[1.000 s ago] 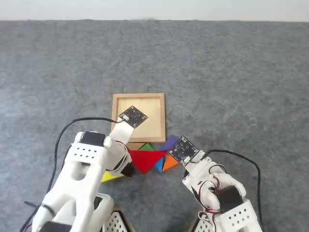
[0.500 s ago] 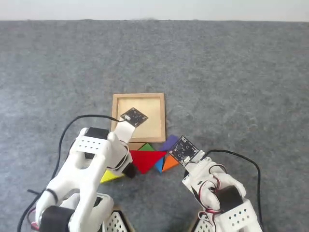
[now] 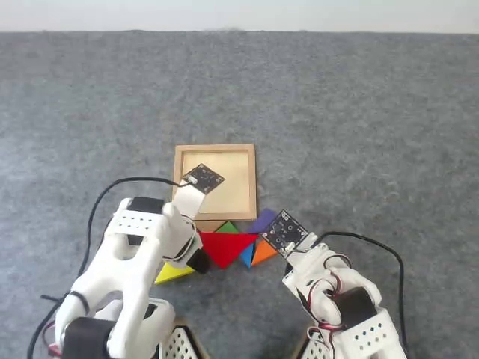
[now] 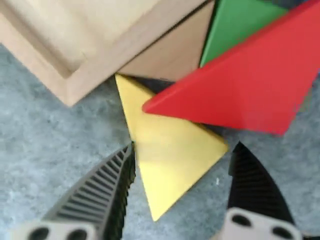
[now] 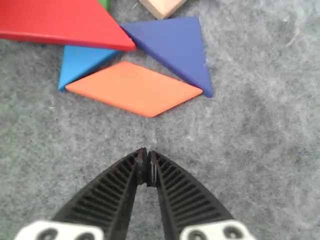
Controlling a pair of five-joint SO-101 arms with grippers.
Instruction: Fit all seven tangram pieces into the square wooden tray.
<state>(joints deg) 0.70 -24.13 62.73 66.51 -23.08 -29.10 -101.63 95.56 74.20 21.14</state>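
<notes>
Grey felt (image 3: pixel 359 112), left tool (image 4: pixel 185 147) astride yellow triangle (image 4: pixel 167 162), right tool (image 5: pixel 146 152) pinched closed

- No text, label, brand, number or sign could be read in any view.
</notes>
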